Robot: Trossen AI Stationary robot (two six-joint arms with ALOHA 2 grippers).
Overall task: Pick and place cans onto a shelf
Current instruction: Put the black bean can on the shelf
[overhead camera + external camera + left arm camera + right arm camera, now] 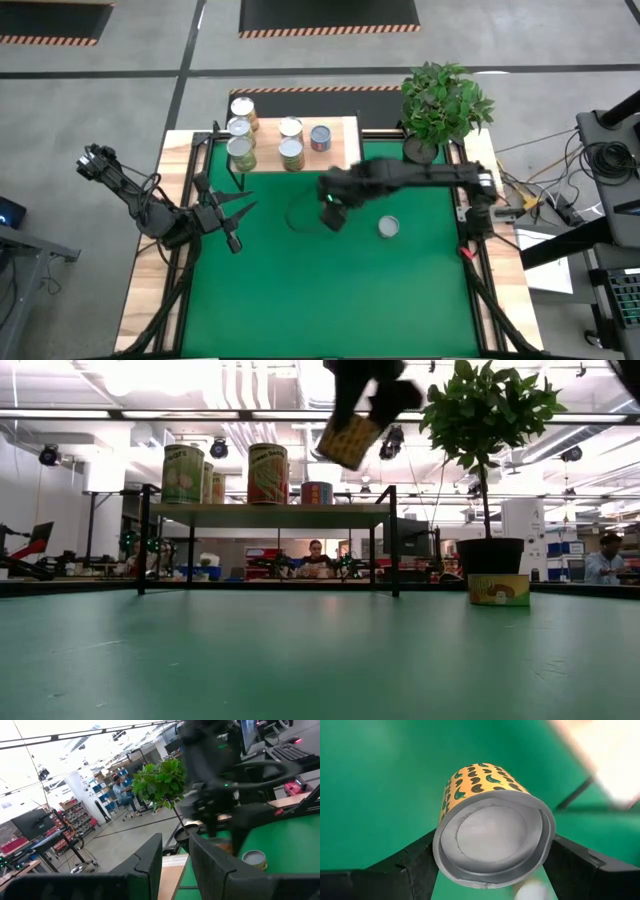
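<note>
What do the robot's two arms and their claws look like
Both arms are dark, jointed links with black cables along them. The left claw has two slim, pointed black fingers. The right claw is chunky and black, with a small green light glowing beside it.

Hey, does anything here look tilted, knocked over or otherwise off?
Only the yellow can in the right gripper: it hangs tilted above the mat, in mid-carry. The cans on the shelf and the one on the mat stand upright.

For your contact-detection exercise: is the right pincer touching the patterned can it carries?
Touching. The right wrist view shows the right pincer with a finger pressed against each side of the patterned can, no gap visible.
</note>
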